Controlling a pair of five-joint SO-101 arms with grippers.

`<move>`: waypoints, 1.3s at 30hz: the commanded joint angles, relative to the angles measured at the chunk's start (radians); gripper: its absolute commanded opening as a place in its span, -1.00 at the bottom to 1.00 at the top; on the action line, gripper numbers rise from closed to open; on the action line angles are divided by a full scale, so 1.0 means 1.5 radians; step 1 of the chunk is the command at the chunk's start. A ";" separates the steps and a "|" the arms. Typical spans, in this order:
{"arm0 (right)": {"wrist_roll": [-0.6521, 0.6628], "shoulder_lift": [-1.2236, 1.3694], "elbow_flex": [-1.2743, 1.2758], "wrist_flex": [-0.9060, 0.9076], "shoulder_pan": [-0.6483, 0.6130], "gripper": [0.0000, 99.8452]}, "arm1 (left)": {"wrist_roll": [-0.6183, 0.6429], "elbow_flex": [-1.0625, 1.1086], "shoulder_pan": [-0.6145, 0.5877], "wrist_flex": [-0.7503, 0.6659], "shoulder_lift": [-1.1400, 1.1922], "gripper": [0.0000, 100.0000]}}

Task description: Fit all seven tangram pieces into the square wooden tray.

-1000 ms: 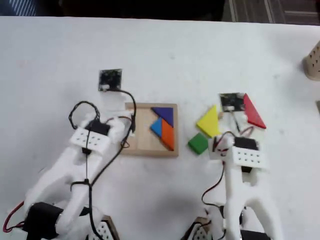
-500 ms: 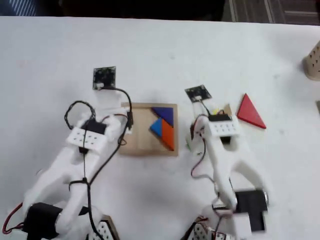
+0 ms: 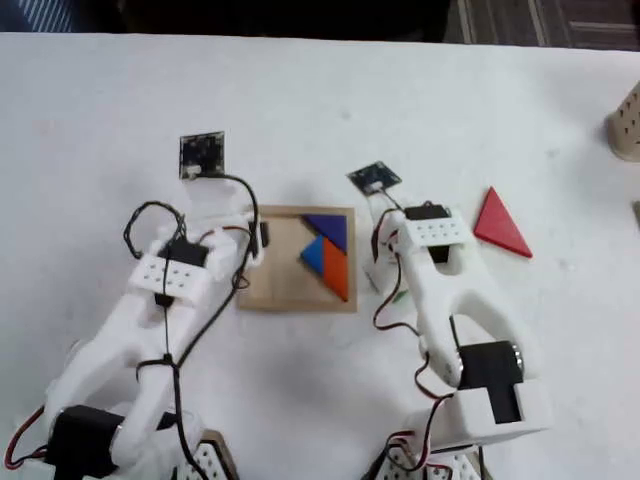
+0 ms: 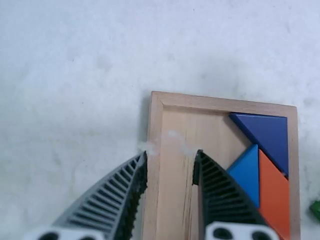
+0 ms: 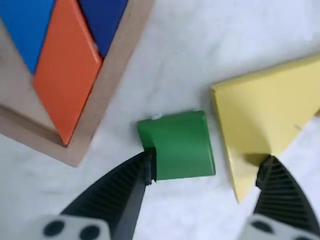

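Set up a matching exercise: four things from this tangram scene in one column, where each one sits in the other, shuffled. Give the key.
1. orange piece
2. green square
3. red triangle
4. left gripper

A. astride the tray's left wall
B. alone on the table, farthest from the tray
C. inside the tray
D. between the right gripper's open fingers

Pairs: 1-C, 2-D, 3-B, 4-A.

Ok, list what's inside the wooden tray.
The tray holds three pieces at its right side: a dark blue triangle, a light blue triangle, an orange piece. Elsewhere bare wood; the left gripper hides a strip.
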 commanded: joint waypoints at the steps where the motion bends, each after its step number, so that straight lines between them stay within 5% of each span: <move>1: 0.025 -0.036 -0.015 0.003 -0.017 -0.36 | 0.002 -0.009 -0.010 -0.018 -0.031 -0.68; 14: 0.180 -0.001 0.006 -0.016 -0.065 -0.36 | 0.002 -0.009 -0.010 -0.018 -0.031 -0.67; 22: 0.188 -0.001 0.008 0.006 -0.047 -0.37 | 0.002 -0.009 -0.010 -0.019 -0.031 -0.68; 27: 0.189 -0.001 0.010 0.016 -0.028 -0.55 | 0.002 -0.009 -0.010 -0.019 -0.031 -0.68; 39: 0.189 -0.068 0.070 -0.004 -0.034 -0.53 | 0.002 -0.005 -0.010 -0.036 -0.031 -0.68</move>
